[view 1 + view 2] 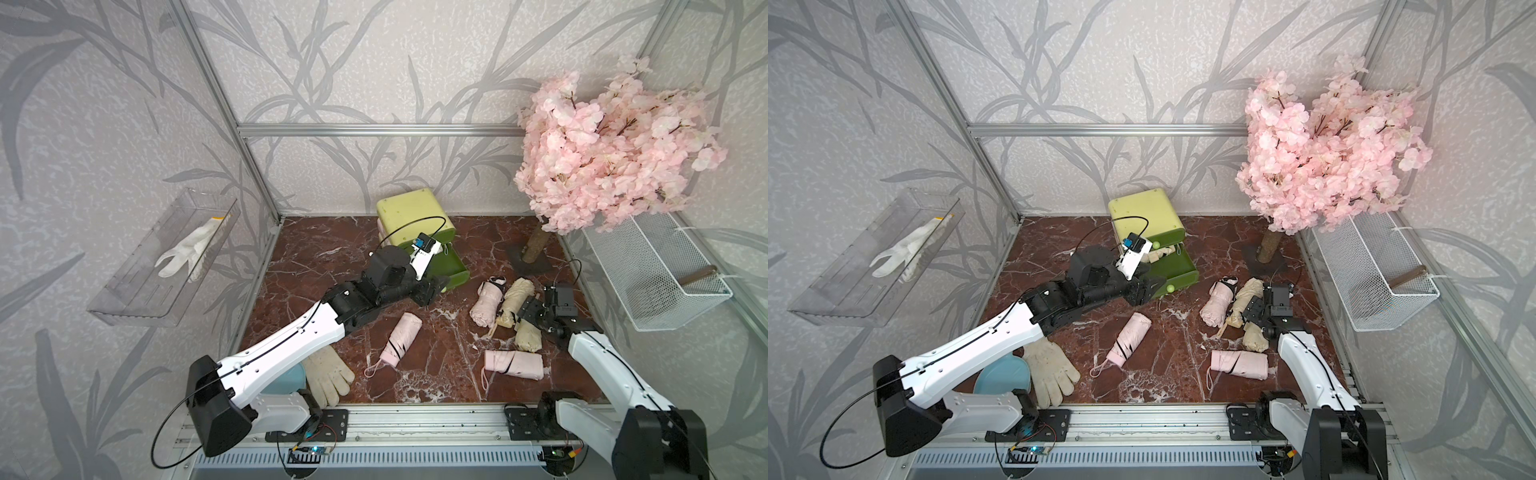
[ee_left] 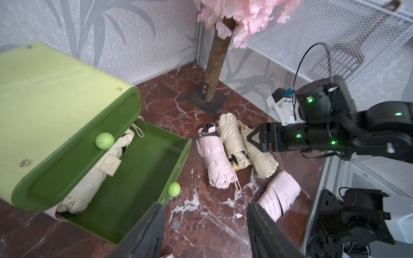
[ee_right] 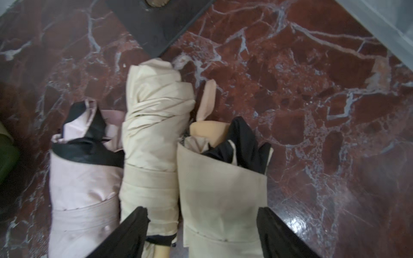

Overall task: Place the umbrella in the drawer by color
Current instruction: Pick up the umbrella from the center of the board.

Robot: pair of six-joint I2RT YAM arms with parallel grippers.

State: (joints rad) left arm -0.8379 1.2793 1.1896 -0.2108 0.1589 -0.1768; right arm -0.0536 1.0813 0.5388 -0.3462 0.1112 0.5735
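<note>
1. The chest (image 1: 409, 214) is standing at the back of the marble floor (image 1: 316, 257), close to the rear wall and turned at an angle.
2. Its top drawer (image 2: 78, 152) is sitting shut. The open drawer (image 2: 134, 189) directly beneath it is standing pulled well out.
3. A stowed cream umbrella (image 2: 89, 178) is lying inside the open drawer, with 1 end tucked back under the top drawer.
4. The left gripper (image 2: 205, 207) is hovering just in front of the open drawer. Its jaws are standing spread with nothing between them.
5. The right gripper (image 3: 202, 210) is hanging low over a cluster of 3 umbrellas near the foot of the blossom tree (image 1: 602, 145).
6. Its jaws are standing spread on either side of the straddled cream umbrella (image 3: 223, 189). 1 finger (image 3: 131, 232) is overlapping the neighbouring cream umbrella (image 3: 154, 125). I cannot tell whether the pads are touching fabric.
7. A pink umbrella (image 3: 82, 183) is lying against that pair, on the side toward the chest.
8. 2 more are lying apart on the open floor: the mid-floor pink umbrella (image 1: 401, 338) and the front pink umbrella (image 1: 513, 363), the latter near the right arm.
9. A knitted glove (image 1: 328, 374) and a blue plate (image 1: 289, 380) are lying at the front, partly under the left arm.
10. A wire basket (image 1: 665, 291) is hanging on the right wall. A clear shelf (image 1: 137, 299) on the left wall is holding a white glove (image 1: 187, 249).
</note>
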